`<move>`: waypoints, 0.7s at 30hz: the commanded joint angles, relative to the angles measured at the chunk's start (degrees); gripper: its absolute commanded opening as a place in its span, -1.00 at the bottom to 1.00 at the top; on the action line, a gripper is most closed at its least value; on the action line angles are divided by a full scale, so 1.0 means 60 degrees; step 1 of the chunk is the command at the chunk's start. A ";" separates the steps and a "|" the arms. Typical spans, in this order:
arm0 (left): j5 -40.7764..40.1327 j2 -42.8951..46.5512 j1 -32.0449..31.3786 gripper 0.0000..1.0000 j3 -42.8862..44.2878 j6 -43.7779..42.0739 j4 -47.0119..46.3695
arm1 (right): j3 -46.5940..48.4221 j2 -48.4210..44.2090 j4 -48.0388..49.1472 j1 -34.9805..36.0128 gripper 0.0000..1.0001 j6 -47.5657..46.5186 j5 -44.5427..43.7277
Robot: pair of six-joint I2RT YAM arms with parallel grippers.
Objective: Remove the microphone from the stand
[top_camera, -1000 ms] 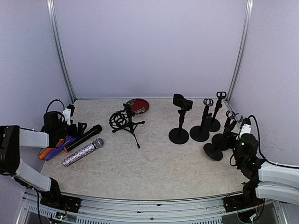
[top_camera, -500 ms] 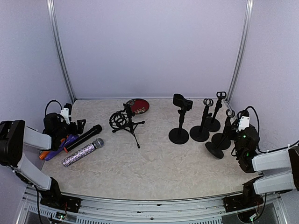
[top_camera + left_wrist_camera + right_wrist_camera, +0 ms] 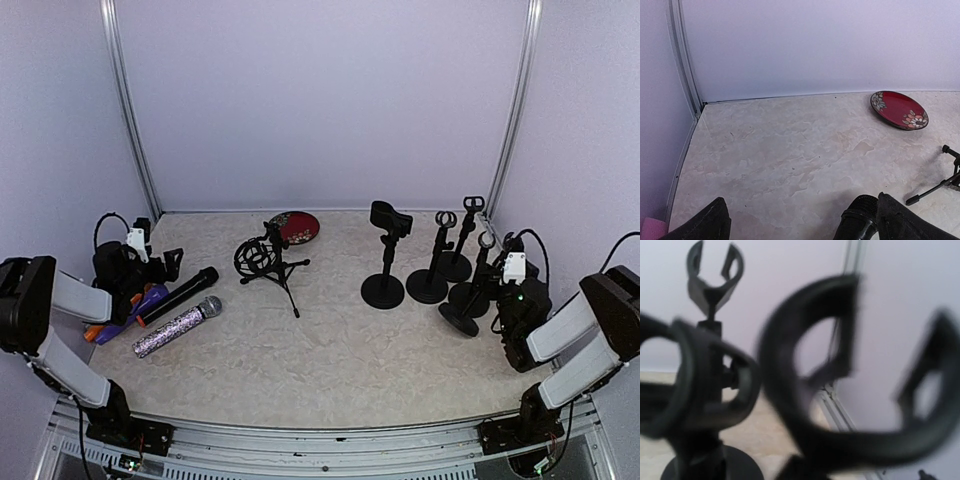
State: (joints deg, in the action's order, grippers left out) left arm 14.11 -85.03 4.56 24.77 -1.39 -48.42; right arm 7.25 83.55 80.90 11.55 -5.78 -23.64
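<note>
Black mic (image 3: 858, 225) by L gripper (image 3: 800, 200)

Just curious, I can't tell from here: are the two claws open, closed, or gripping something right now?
Left gripper: open, fingers wide apart.
Right gripper: cannot be told; its view is blurred.

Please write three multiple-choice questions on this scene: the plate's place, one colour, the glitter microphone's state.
1. The plate lies: A) near the table's far edge; B) at its near edge; C) among the right-hand stands.
2. The microphone beside the glitter microphone is: A) white; B) black; C) green.
3. The glitter microphone is: A) clipped in a stand; B) held by a pincer; C) lying on the table.
Answers: 1 A, it sits behind the tripod stand; 2 B, dark all over; 3 C, nothing grips it.
</note>
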 commanded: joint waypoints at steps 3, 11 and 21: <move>-0.0301 -0.0284 -0.0044 0.97 -0.0286 0.0570 -0.1388 | 0.0161 0.0668 0.0575 -0.0671 1.00 0.0145 0.0915; -0.1251 -0.0395 -0.0432 0.98 -0.1496 0.0395 -0.3209 | 0.0377 0.1358 0.0809 -0.1033 1.00 0.0142 0.2095; -0.0413 -0.0639 -0.0389 0.98 -0.1947 0.0150 -0.4483 | 0.0403 0.1246 0.0480 -0.1207 1.00 0.0295 0.2353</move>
State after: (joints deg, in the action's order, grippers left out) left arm 9.28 -88.66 1.19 11.11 -0.19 -72.75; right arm 10.13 91.07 83.15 5.15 -4.16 -10.66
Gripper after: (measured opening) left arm 0.988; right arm 0.998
